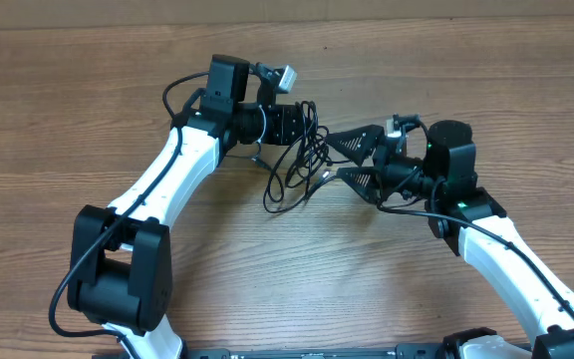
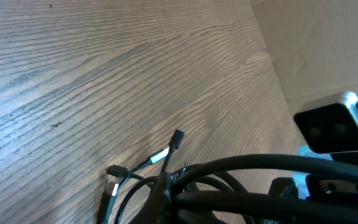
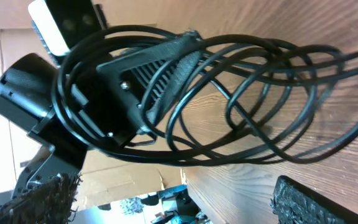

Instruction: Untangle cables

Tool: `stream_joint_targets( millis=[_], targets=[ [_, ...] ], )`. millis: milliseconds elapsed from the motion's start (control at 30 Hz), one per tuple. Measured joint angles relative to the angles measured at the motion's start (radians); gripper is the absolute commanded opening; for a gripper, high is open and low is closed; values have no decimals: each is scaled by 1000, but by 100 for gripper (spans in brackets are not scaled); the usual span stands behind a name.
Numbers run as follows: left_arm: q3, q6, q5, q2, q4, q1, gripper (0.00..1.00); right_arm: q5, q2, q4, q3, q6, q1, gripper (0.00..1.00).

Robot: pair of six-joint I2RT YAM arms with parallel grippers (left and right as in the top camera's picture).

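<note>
The cables [image 1: 292, 172] are a bundle of thin black loops held up above the wooden table between my two grippers. My left gripper [image 1: 305, 125] is shut on the top of the bundle. In the right wrist view its ribbed finger [image 3: 163, 71] clamps several strands, and the loops [image 3: 272, 99] spread out to the right. The left wrist view shows the gathered strands [image 2: 229, 180] and two small plug ends [image 2: 178, 138] hanging above the table. My right gripper [image 1: 352, 158] is wide open just right of the bundle and holds nothing; its fingers [image 3: 179, 205] frame the bottom of the right wrist view.
A wooden table [image 1: 297, 269] with a tan cardboard wall [image 1: 466, 8] behind its far edge. The left wrist camera block [image 1: 285, 78] sits above the bundle. The right arm's own thicker cable [image 1: 407, 207] hangs beside its wrist.
</note>
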Motion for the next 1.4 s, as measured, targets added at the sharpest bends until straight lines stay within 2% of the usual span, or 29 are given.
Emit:
stream_joint_targets(
  millis=[1400],
  targets=[
    [0,-37,0,0,-19,0,4,12,-1,-5,0,-9,0,100]
  ],
)
